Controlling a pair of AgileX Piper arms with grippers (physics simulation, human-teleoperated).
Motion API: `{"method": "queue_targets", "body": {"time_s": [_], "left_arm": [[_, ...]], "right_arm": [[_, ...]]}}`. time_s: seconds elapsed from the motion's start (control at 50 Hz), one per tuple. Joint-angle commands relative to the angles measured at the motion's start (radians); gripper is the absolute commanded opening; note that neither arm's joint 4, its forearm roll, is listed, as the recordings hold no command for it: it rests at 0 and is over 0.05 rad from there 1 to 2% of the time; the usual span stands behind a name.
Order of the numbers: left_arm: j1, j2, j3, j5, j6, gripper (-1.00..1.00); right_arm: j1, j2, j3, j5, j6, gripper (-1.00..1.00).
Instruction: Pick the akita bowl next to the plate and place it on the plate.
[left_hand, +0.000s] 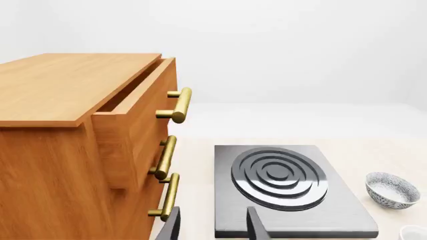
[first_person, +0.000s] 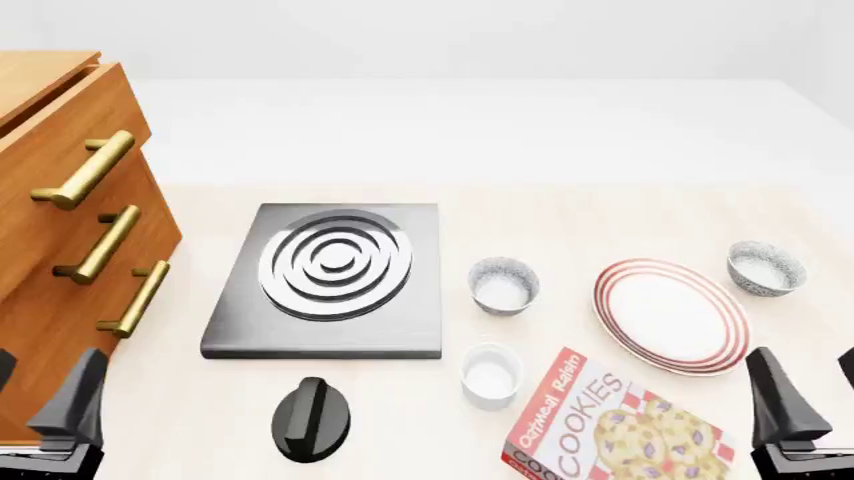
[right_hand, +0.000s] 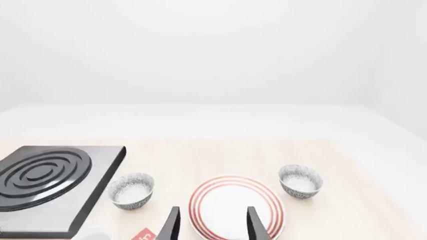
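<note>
On the pale table (first_person: 587, 210) nothing is done yet: I see the akita bowl (first_person: 766, 268) sitting just beside the plate (first_person: 670, 315), on its far right. My right hand (right_hand: 210, 225) hangs empty, fingers apart, before the plate; pickup and placement remain.

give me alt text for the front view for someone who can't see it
A red-ringed plate lies on a pale table with speckled bowls either side. Left are a stove plate and wooden drawers; nearer, a ramekin, black knob, cookie box and both open pincers.
</note>
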Motion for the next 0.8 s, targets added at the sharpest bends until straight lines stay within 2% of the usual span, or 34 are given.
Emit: {"method": "queue_targets", "body": {"time_s": [0.02, 0.64, 0.8], "left_arm": [[0.0, 0.005, -0.003, -0.001, 0.0, 1.0], [0.0, 0.005, -0.003, -0.001, 0.0, 1.0], [0.0, 0.005, -0.003, -0.001, 0.0, 1.0]], "right_arm": [[0.009, 0.0, -0.013, 0.0, -0.01, 1.0], [0.035, 0.002, -0.08, 0.05, 0.001, 1.0], [0.038, 0.024, -0.084, 0.032, 0.0, 1.0]]}}
